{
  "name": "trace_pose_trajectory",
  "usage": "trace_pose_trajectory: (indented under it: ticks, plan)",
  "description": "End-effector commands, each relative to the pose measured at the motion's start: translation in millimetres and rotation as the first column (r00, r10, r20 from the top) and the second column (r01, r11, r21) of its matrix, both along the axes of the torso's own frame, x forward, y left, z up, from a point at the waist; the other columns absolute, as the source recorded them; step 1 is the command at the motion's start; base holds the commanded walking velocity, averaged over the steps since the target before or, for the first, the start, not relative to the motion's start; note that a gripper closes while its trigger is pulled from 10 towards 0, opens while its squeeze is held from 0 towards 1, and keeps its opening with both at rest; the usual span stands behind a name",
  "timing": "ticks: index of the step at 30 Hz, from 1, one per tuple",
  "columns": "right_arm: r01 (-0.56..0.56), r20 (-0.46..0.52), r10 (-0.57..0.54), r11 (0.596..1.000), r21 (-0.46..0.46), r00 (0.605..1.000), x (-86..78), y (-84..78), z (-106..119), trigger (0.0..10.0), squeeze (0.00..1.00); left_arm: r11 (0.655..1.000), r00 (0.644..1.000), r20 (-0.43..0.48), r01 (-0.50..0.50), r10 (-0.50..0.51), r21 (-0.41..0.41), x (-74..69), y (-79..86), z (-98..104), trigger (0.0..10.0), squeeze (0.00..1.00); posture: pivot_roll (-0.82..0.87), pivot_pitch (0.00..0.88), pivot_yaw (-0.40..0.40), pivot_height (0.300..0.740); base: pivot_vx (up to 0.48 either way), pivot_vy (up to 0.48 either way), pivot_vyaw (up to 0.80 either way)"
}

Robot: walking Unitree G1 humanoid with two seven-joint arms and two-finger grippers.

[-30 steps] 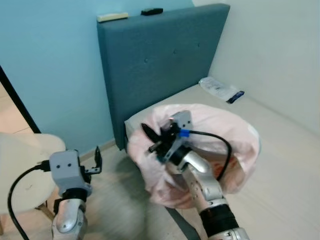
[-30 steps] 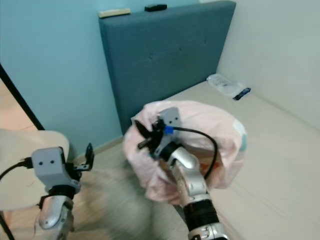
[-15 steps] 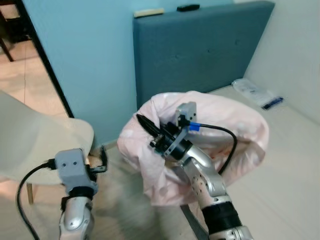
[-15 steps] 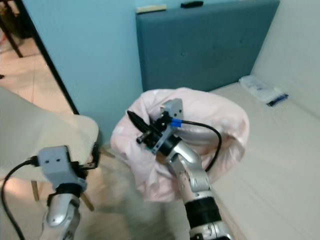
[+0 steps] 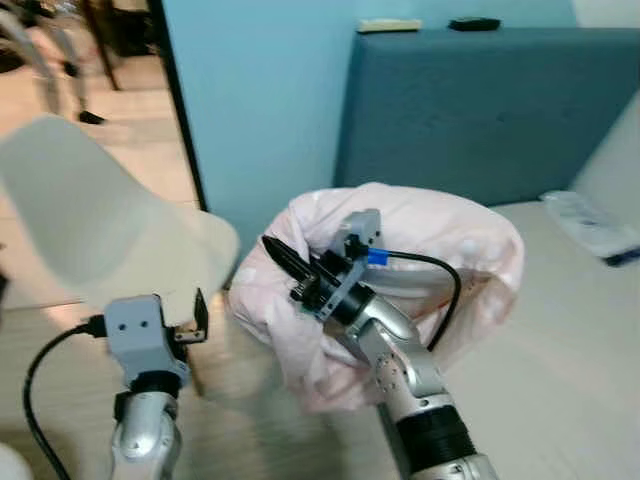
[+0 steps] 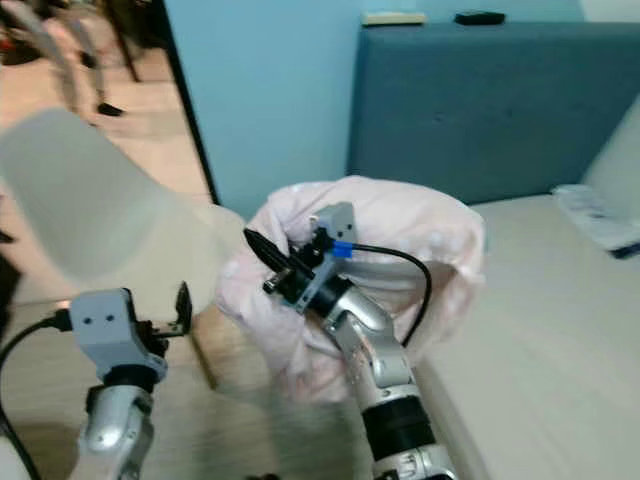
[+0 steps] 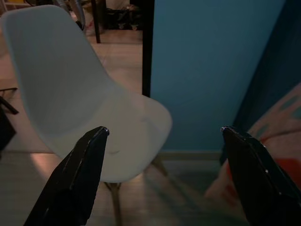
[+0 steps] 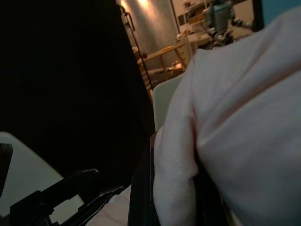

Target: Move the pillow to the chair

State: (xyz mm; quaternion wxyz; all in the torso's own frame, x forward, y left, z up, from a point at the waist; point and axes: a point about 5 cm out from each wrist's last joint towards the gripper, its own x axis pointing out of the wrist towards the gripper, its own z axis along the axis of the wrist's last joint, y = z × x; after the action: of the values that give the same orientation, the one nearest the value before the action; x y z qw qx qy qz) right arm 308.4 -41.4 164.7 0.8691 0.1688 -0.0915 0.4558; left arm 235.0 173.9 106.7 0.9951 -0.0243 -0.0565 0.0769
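The right gripper (image 5: 292, 272) is clamped on the pink pillow (image 5: 440, 250), holding it lifted just beside the chair (image 5: 110, 225), over the bed (image 5: 560, 370) edge. The left gripper (image 7: 164, 155) hangs spread wide in front of the chair seat, empty.

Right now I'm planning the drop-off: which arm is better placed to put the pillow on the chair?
The right. The right gripper is already shut on the pink pillow, carried beside the white chair. The left gripper hangs open, facing the seat, holding nothing.
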Motion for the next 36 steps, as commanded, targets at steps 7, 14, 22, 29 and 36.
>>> trace_pose_trajectory:
  ticks: [7, 14, 22, 29, 36]
  plan:
    - [-0.018, 0.021, 0.018, 1.000, 0.002, 1.000, -3.0, 3.2, 2, 10.0, 0.00, 1.000, 0.999, -0.037, 0.013, -0.013, -0.006, -2.7, -4.7, -8, 10.0, 0.00, 0.02, 0.088, -0.073, 0.740, 0.000, 0.000, 0.77]
    - [0.017, -0.007, -0.017, 0.999, -0.040, 1.000, 0.6, 0.8, -7, 10.0, 0.00, 1.000, 0.999, -0.043, 0.025, -0.025, -0.014, -3.9, -6.7, -9, 10.0, 0.00, 0.03, 0.095, -0.076, 0.740, 0.000, 0.000, 0.77]
    - [0.042, -0.029, -0.044, 0.997, -0.072, 0.999, 2.7, 2.6, -14, 10.0, 0.00, 0.999, 0.998, -0.050, 0.025, -0.026, -0.029, -5.1, -4.3, -10, 10.0, 0.00, 0.04, 0.101, -0.073, 0.740, 0.000, 0.000, 0.74]
    - [0.006, -0.040, -0.010, 0.995, -0.096, 0.999, -0.8, 10.0, -18, 10.0, 0.00, 0.998, 0.996, -0.065, 0.055, -0.057, -0.027, -6.9, -5.8, -13, 10.0, 0.00, 0.04, 0.106, -0.070, 0.740, 0.000, -0.053, 0.06]
    - [0.020, -0.034, -0.024, 0.992, -0.126, 0.999, -0.8, 9.4, -21, 10.0, 0.00, 0.997, 0.995, -0.071, 0.071, -0.074, -0.039, -7.7, -9.8, -15, 10.0, 0.00, 0.03, 0.101, -0.076, 0.740, 0.000, -0.448, 0.00]
